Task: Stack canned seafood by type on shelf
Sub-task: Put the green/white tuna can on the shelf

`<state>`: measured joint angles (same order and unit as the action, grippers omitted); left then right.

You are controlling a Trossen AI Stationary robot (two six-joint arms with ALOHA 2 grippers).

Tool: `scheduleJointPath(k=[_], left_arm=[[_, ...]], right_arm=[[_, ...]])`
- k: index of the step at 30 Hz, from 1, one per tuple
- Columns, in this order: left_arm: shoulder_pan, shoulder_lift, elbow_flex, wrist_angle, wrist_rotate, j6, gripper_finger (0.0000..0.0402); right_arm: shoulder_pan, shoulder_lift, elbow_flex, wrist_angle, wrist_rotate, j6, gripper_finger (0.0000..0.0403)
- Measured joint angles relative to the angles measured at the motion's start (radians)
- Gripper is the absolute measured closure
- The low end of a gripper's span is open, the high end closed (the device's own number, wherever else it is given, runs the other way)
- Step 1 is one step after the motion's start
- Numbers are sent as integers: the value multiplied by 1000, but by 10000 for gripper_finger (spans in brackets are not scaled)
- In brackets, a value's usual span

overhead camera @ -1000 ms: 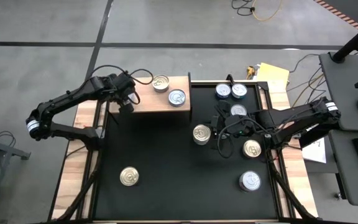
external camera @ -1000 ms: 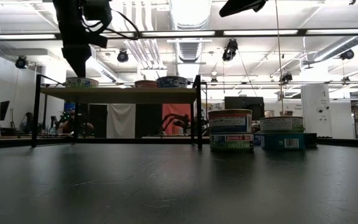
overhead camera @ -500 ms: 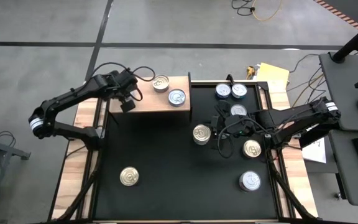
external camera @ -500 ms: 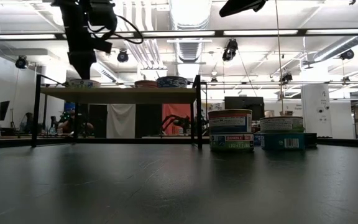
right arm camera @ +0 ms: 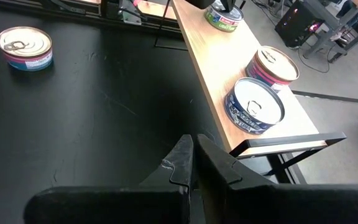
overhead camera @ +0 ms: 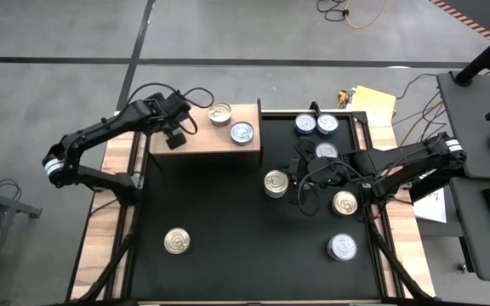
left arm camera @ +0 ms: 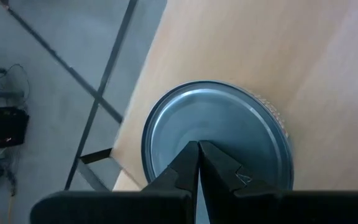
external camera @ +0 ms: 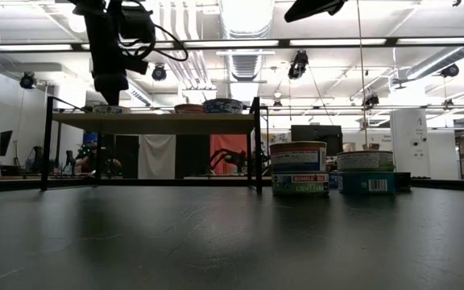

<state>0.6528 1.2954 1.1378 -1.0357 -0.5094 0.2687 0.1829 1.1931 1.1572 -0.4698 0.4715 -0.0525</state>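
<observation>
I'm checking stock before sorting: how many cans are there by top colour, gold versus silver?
Gold-topped cans: 4
Silver-topped cans: 6, one seen clearly only in the left wrist view
Total: at least 12, counting 2 stacked beneath others

Seen from above, 10 tins show. 4 are gold-topped tins [overhead camera: 276,183] and 5 are silver-topped tins [overhead camera: 341,246]. 1 more tin [left arm camera: 216,134], grey-faced, lies under the left tool [overhead camera: 174,138].

The 1 shelf [overhead camera: 202,143] carries 3 of them: 1 gold, 1 silver and the grey-faced 1. The 1 bench [overhead camera: 228,221] carries at least 9: 3 gold, 4 silver and at least 2 stacked beneath others.

There are 2 arms, with 2 tools: the left and the right tool [overhead camera: 296,180].
</observation>
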Motion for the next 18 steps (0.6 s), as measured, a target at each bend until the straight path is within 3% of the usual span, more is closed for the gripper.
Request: scheduleJointPath(k=[18], left_arm=[[26,1,-2,36,-4,11,401]], right_arm=[[0,0,0,-4,0,0,393]])
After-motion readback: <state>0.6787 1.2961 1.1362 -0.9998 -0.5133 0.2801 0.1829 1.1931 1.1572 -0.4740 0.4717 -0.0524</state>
